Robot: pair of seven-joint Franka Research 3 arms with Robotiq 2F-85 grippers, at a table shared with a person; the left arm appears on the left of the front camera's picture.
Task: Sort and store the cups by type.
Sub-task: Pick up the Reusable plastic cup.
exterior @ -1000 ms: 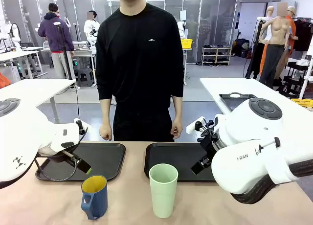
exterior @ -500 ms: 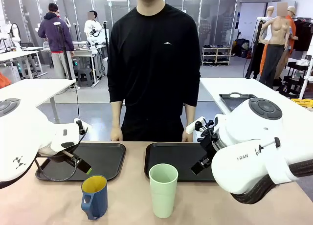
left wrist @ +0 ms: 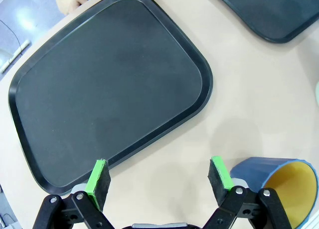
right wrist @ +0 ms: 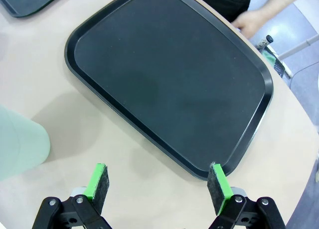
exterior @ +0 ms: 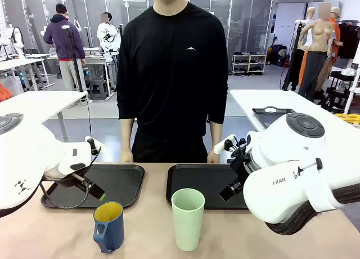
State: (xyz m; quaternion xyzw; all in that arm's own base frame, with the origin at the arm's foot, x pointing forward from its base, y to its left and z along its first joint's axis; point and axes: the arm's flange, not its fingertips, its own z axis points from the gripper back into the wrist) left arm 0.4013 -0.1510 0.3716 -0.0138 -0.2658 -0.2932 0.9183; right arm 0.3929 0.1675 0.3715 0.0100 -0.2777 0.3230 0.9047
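Both unsorted | blue mug (exterior: 108, 226) and green tumbler (exterior: 188, 218) stand on the table (exterior: 152, 236), near side of the trays (exterior: 121, 180) | my left gripper (left wrist: 158, 176) and right gripper (right wrist: 158, 181): fingers apart, nothing held | risk: tall tumbler probably topples if clipped high.

The table (exterior: 152, 225) carries two black trays, a mug (exterior: 109, 226) and a tumbler (exterior: 188, 219). One tray (left wrist: 109, 89) lies just beyond the left fingers (left wrist: 98, 181), with the mug close beside them. The other tray (right wrist: 169, 84) lies beyond the right fingers (right wrist: 218, 181), the tumbler off to their side.
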